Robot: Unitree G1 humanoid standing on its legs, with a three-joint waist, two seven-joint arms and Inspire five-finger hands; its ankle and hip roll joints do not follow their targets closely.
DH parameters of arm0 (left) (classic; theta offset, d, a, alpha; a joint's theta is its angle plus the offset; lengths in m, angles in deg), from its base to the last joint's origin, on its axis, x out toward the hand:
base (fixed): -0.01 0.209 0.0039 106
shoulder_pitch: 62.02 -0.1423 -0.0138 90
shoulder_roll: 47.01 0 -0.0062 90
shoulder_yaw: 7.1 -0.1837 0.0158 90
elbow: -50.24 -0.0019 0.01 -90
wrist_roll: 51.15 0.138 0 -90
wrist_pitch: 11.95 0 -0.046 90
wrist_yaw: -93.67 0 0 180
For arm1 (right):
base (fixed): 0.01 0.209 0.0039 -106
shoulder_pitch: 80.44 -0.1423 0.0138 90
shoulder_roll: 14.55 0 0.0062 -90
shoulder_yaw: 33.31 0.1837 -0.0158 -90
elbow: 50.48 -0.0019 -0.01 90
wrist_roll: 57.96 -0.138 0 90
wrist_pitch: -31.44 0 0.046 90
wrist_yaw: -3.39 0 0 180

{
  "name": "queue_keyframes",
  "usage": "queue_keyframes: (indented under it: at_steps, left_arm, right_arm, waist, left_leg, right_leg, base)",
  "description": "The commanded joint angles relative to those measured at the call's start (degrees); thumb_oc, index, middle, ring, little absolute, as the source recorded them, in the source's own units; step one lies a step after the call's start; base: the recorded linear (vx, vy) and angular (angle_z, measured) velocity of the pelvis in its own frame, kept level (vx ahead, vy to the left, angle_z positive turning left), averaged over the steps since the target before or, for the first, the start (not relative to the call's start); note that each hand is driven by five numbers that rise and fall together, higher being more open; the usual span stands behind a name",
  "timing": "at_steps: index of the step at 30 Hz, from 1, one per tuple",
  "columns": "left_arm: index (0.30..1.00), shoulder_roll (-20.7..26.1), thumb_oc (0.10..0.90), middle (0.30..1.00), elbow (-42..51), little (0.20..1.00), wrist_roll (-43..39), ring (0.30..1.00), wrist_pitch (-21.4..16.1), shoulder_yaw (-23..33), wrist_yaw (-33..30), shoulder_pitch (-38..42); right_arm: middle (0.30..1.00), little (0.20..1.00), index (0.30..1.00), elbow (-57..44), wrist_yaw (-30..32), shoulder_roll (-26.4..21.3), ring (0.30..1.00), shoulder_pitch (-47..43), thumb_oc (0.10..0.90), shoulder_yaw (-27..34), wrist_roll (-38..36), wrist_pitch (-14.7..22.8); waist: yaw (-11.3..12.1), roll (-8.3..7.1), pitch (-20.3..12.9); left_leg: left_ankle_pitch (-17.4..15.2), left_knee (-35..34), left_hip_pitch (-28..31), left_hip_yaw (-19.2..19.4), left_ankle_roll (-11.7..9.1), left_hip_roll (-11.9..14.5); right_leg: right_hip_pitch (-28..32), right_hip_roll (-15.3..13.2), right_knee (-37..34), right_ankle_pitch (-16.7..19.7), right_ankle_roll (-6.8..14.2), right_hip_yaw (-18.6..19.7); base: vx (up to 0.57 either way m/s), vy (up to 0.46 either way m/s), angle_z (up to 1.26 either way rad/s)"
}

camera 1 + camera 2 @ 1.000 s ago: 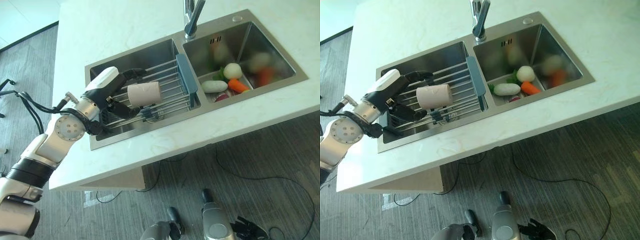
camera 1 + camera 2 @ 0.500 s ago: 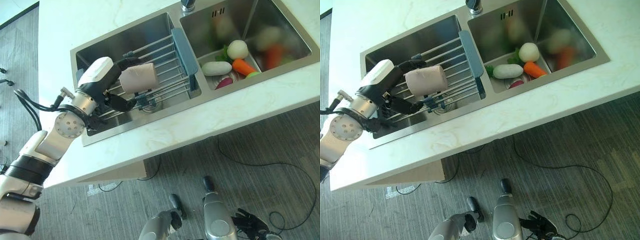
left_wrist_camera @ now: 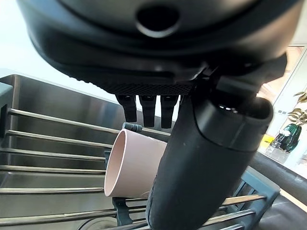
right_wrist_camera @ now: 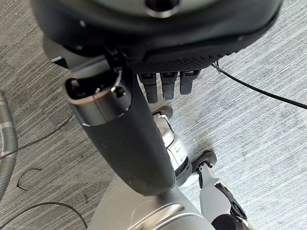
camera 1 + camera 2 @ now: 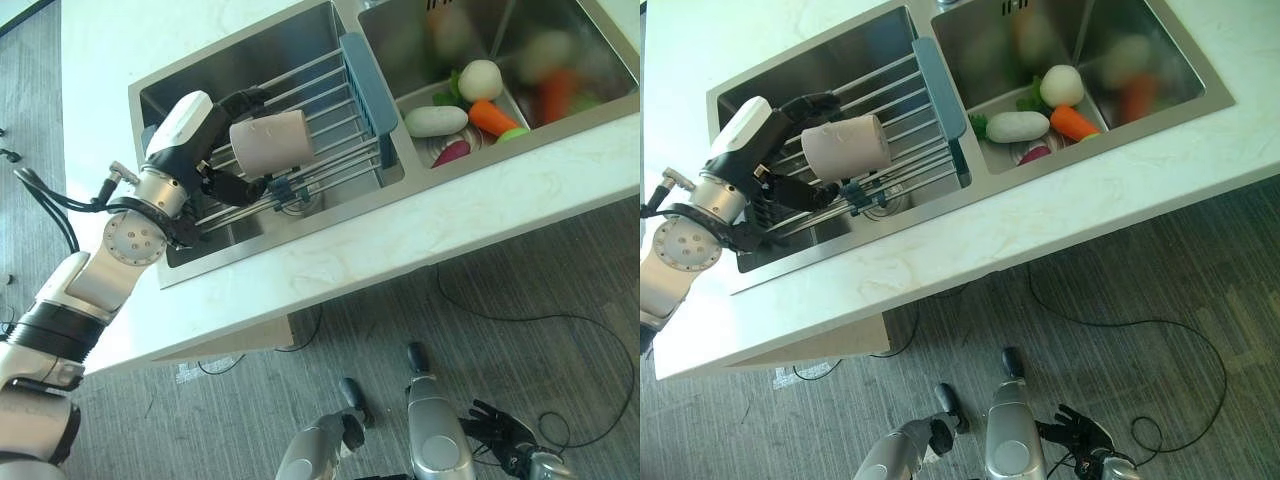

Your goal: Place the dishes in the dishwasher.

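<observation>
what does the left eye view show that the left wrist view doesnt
Left eye view: the second basin with a carrot, a white vegetable and a round pale one, the countertop, and the right hand hanging low over the floor. Left wrist view: the cup's open mouth, seen from close up, and a plant in the background. Both: the left hand open beside the pink cup over the sink rack.

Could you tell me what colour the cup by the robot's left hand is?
Pale pink; the cup by the left hand shows best in the left eye view.
</observation>
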Motion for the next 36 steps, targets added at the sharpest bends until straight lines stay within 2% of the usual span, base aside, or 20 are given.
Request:
queue_keyframes:
  at_steps: [1,4,19,30,34,35,36]
  left_arm:
    - [0.900,4.1,0.800,0.900,1.5,0.900,0.9,0.900,0.6,6.6,-2.5,3.5]
    - [0.900,4.3,0.800,0.900,0.3,0.900,1.2,0.900,2.5,5.8,-1.5,4.0]
    - [0.900,6.8,0.800,0.900,-3.7,0.900,4.0,0.900,1.7,0.4,-4.8,11.3]
    - [0.900,8.3,0.800,0.900,-5.5,0.900,2.3,0.900,1.3,-4.0,-4.7,17.4]
    - [0.900,8.1,0.800,0.900,-6.1,0.900,2.6,0.900,2.7,-6.3,-2.5,19.5]
    - [0.900,7.5,0.800,0.900,-7.4,0.900,3.1,0.900,5.0,-7.8,-0.8,21.0]
    - [0.900,7.4,0.800,0.900,-8.0,0.900,3.1,0.900,5.4,-8.3,-0.7,21.6]
  right_arm:
    - [0.900,0.900,0.900,-1.2,-0.6,-1.7,0.900,3.5,0.800,-0.4,-1.6,0.3]
    - [0.900,0.900,0.900,-2.1,-0.6,-1.9,0.900,3.3,0.800,-0.6,-1.6,0.1]
    - [0.900,0.900,0.900,-3.6,-0.7,-3.8,0.900,2.5,0.800,-1.3,-1.9,0.0]
    - [0.900,0.900,0.900,-4.5,-0.6,-5.1,0.900,1.7,0.800,-1.7,-2.5,-0.6]
    - [0.900,0.900,0.900,-4.9,-0.7,-5.7,0.900,1.7,0.800,-1.7,-2.7,-0.6]
    - [0.900,0.900,0.900,-5.0,-0.9,-6.1,0.900,1.4,0.800,-1.7,-2.8,-0.2]
    - [0.900,0.900,0.900,-5.3,-0.9,-6.3,0.900,1.4,0.800,-1.9,-3.0,-0.2]
  waist:
    - [-0.9,0.92,-3.7]
    - [-1.1,1.11,-3.3]
    - [-2.1,1.87,-0.4]
    - [-2.8,2.76,1.1]
    - [-3.1,3.01,1.1]
    - [-3.4,3.28,1.1]
    - [-3.4,3.35,1.1]
  left_leg:
    - [-7.1,8.3,-6.1,-6.1,-0.8,0.4]
    - [-7.0,8.3,-6.5,-6.0,-0.8,0.3]
    - [-6.1,8.3,-8.3,-5.8,-1.1,0.3]
    - [-5.7,8.3,-8.6,-5.6,-1.4,0.3]
    - [-5.6,8.3,-9.2,-5.5,-1.4,0.2]
    - [-5.2,8.3,-10.2,-5.3,-1.5,0.2]
    - [-5.1,8.3,-10.6,-5.2,-1.5,0.2]
  right_leg:
    - [-0.2,-3.1,3.1,-8.4,3.5,-4.4]
    - [-0.6,-3.2,3.1,-8.3,3.6,-4.3]
    - [-2.5,-3.1,3.1,-7.5,3.4,-3.7]
    - [-3.0,-3.4,3.1,-7.2,3.5,-3.6]
    - [-3.6,-3.6,3.1,-7.1,3.7,-3.5]
    - [-4.8,-3.7,3.1,-6.7,3.8,-3.3]
    - [-5.2,-3.7,3.1,-6.6,3.8,-3.1]
  base:
    - [0.00,0.000,0.00]
    - [0.00,0.000,0.00]
    - [0.00,-0.003,-0.02]
    - [0.00,-0.002,-0.01]
    - [0.00,0.000,0.00]
    - [0.00,0.000,0.00]
    - [-0.01,0.007,-0.03]
